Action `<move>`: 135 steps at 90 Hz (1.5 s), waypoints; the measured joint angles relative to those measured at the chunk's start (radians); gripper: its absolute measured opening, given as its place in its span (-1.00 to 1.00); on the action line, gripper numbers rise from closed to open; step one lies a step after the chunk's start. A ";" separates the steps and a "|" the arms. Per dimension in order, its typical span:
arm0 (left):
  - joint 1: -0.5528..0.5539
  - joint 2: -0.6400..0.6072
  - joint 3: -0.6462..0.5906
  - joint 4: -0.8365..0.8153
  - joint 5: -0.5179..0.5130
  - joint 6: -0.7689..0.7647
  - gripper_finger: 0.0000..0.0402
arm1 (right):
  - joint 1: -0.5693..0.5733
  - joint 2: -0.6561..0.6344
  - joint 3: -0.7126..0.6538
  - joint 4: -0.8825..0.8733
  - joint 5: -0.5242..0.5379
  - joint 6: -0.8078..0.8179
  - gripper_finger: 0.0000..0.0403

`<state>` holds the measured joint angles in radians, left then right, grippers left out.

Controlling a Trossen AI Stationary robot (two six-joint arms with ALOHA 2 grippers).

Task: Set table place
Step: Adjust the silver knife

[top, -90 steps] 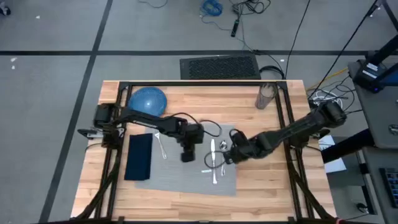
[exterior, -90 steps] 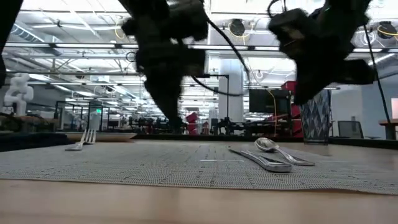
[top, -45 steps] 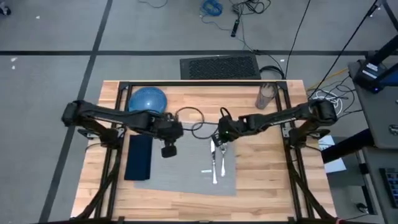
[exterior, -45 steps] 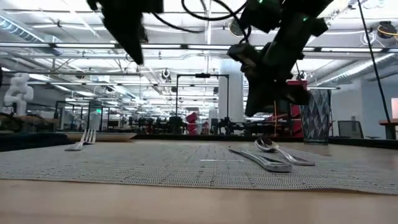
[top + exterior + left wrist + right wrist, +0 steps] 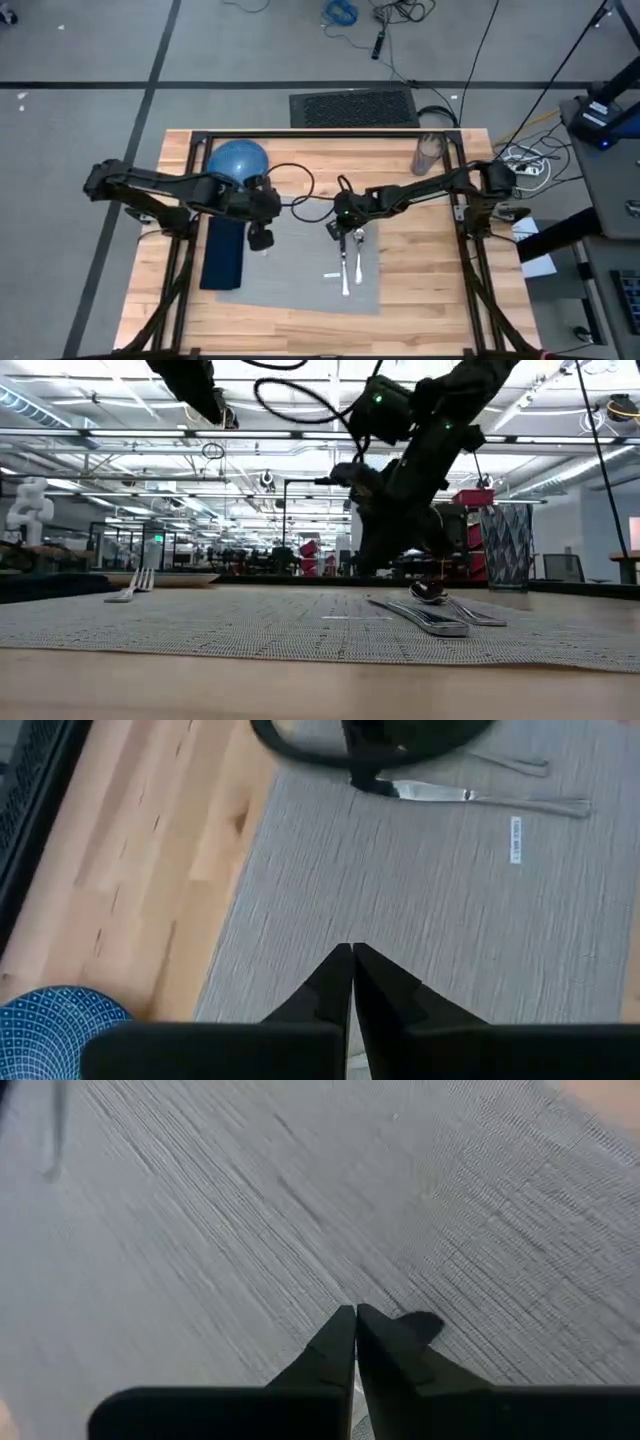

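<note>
Wooden butcher-block tabletop [image 5: 420, 300] carries everything; the grey woven placemat [image 5: 290, 285] lies flat near its middle, front edge toward us in the low view. On the tabletop behind the mat's left corner sits the blue dish [image 5: 238, 160], not on the mat. A dark navy napkin [image 5: 224, 252] lies along the mat's left edge. A patterned cup [image 5: 428, 153] stands at the back right, well apart from the mat. Knife [image 5: 345, 265] and spoon [image 5: 358, 250] lie side by side on the mat's right part; a fork [image 5: 130, 588] rests at the left by the napkin.

Both hands hang over the mat's back edge, nothing gripped. Left hand [image 5: 352, 952] has its fingers pressed together, empty, with the dish just off to its side. Right hand [image 5: 355, 1313] likewise closed and empty, low near the spoon bowl.

We judge nothing is next: the arms stay still and the dish stays where it is.
</note>
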<state>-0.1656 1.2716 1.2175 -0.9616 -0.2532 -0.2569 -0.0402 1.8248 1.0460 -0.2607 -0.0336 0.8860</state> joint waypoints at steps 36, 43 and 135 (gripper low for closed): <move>-0.014 -0.001 0.000 -0.023 0.000 -0.025 -1.00 | 0.000 0.021 0.012 -0.100 -0.016 -0.007 -1.00; -0.014 -0.001 0.000 -0.025 -0.007 -0.025 -1.00 | 0.000 0.018 0.012 -0.104 -0.017 -0.007 -1.00; -0.017 0.000 0.000 -0.017 -0.040 -0.052 -1.00 | 0.002 -0.010 0.012 -0.045 0.000 -0.013 -1.00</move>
<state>-0.1826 1.2713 1.2175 -0.9783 -0.2928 -0.3088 -0.0380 1.8146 1.0580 -0.3054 -0.0338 0.8730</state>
